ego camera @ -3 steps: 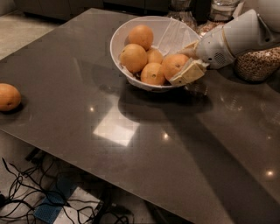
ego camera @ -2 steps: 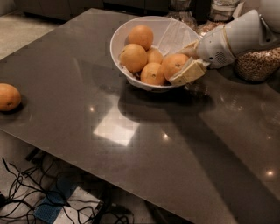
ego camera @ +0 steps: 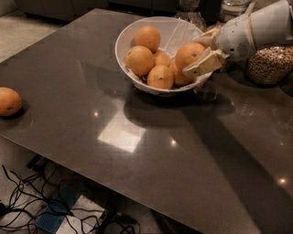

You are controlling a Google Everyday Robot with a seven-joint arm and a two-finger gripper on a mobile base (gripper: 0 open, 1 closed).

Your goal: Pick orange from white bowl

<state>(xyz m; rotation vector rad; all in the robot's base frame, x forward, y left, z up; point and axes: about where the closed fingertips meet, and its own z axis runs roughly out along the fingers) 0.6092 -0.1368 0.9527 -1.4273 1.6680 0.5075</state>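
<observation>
The white bowl [ego camera: 127, 38] stands at the far middle of the dark table and holds several oranges. My gripper [ego camera: 201, 49] reaches in from the right over the bowl's right rim. It is shut on an orange [ego camera: 188, 55], held between a near finger [ego camera: 203, 64] and a far finger [ego camera: 207, 37], lifted slightly above the other oranges. Other oranges in the bowl sit at the back [ego camera: 147, 37], left [ego camera: 139, 60] and front [ego camera: 160, 76].
A lone orange [ego camera: 9, 101] lies at the table's left edge. A glass jar of grains [ego camera: 270, 64] stands right of the bowl, behind my arm. Another jar [ego camera: 188, 13] is behind the bowl. Cables lie on the floor below the table's front edge.
The gripper has risen a little with the orange in it, lifting it off the pile in the bowl's right side. The other oranges stay put.
</observation>
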